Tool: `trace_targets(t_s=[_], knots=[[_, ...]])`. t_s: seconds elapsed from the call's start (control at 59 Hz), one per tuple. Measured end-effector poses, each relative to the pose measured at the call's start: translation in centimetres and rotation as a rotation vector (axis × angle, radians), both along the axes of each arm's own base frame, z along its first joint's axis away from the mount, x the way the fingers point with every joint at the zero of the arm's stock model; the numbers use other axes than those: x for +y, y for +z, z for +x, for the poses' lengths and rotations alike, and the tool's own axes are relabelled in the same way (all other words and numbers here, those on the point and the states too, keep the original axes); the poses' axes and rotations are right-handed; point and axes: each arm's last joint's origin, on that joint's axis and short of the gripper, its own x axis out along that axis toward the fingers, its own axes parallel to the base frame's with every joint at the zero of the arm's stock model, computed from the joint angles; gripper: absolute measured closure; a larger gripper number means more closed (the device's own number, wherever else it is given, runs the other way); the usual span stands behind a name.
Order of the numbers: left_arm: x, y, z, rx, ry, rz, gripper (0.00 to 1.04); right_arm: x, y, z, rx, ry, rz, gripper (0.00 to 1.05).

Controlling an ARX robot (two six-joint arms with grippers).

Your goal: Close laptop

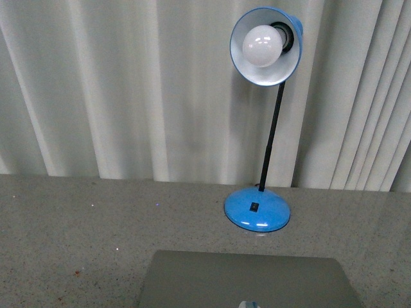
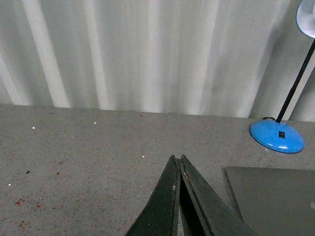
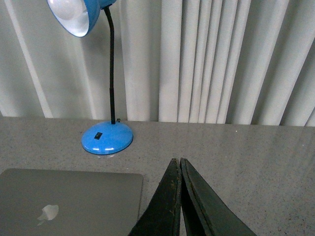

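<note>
Starting at your left, the left gripper (image 2: 178, 162) is hanging over bare speckled grey table (image 1: 70, 224), its two dark fingers (image 2: 165, 201) pressed together to a single tip with nothing between them. In the left wrist view a few small red specks are showing on the table surface off toward the left edge. The gripper is sitting clear of the laptop (image 2: 275, 196), beside the lid's left edge and not touching it.

Moving to the middle, the laptop (image 1: 247, 279) is lying shut and flat at the near edge of the table, its silver-grey lid facing up, with the apple logo (image 3: 48, 213) showing pale on it in the right wrist view. Just behind it, toward the far edge, the blue desk lamp (image 1: 257, 208) is standing upright on its round base, its black neck rising to a blue shade that is holding a white bulb (image 1: 262, 46). Pale pleated curtains (image 1: 128, 83) are hanging behind the far edge.

On your right, the right gripper (image 3: 178, 162) is hovering beside the lid's right edge, apart from it, and its fingers (image 3: 165, 206) are likewise closed against each other on nothing.
</note>
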Motion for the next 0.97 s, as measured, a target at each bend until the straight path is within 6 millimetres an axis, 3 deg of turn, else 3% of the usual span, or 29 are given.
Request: trace_targets(t_s=[0.254, 0.322, 0.458, 0.966], knots=[[0.00, 0.00, 0.00, 0.000, 0.000, 0.000, 0.55, 0.00, 0.00, 0.00, 0.000, 0.000, 0.000, 0.54], [0.00, 0.00, 0.00, 0.000, 0.000, 0.000, 0.36, 0.00, 0.00, 0.00, 0.000, 0.000, 0.000, 0.36], [0.00, 0.00, 0.00, 0.000, 0.000, 0.000, 0.06, 0.00, 0.00, 0.00, 0.000, 0.000, 0.001, 0.06], [0.00, 0.00, 0.00, 0.000, 0.000, 0.002, 0.07, 0.00, 0.00, 0.00, 0.000, 0.000, 0.001, 0.07]])
